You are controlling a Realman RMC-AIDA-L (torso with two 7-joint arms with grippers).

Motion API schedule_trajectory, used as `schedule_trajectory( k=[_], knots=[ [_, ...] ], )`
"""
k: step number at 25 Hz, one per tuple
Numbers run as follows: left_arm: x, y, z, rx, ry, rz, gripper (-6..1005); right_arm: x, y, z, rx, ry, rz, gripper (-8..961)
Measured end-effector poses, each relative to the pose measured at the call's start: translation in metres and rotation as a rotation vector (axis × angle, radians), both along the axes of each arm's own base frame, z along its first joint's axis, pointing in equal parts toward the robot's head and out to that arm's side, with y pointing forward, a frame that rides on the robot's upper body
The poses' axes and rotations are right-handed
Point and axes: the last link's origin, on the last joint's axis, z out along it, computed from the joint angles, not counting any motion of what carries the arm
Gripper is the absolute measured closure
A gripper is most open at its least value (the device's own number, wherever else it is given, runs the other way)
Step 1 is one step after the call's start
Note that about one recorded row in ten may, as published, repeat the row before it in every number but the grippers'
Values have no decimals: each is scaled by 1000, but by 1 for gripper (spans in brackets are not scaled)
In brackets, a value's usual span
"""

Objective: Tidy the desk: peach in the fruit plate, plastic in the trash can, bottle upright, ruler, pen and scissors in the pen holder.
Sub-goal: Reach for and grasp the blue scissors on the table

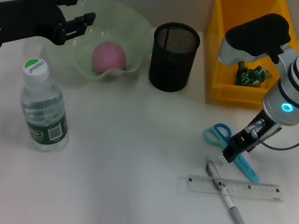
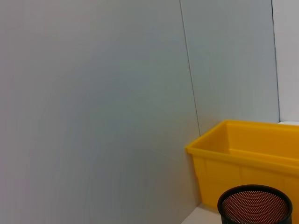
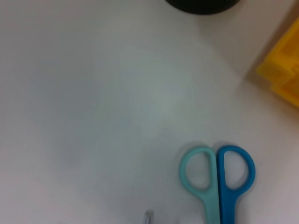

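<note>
The pink peach [image 1: 109,57] lies in the pale green fruit plate [image 1: 134,25]. My left gripper [image 1: 81,10] hovers open over the plate's left rim, holding nothing. The clear bottle [image 1: 43,108] with a green label stands upright at the left. Green plastic [image 1: 252,75] lies inside the yellow trash can [image 1: 231,90]. My right gripper [image 1: 237,148] hangs low over the blades of the blue scissors [image 1: 218,134], whose handles [image 3: 217,175] show at the lower right of the right wrist view. The clear ruler [image 1: 251,191] lies flat with the silver pen [image 1: 231,206] across it. The black mesh pen holder [image 1: 173,56] looks empty.
The left wrist view looks at a grey wall, the yellow bin [image 2: 247,154] and the pen holder's rim [image 2: 254,205]. The pen holder stands between the plate and the bin. White tabletop lies open in the middle and front.
</note>
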Motion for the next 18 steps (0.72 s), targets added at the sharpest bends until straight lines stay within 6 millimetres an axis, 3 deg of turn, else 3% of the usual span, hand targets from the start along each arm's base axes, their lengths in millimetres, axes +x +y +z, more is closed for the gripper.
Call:
schedule_trajectory(
  k=[18],
  knots=[
    [0, 0, 0, -1, 2, -2, 499, 2, 0, -3, -7, -4, -10, 447]
  ],
)
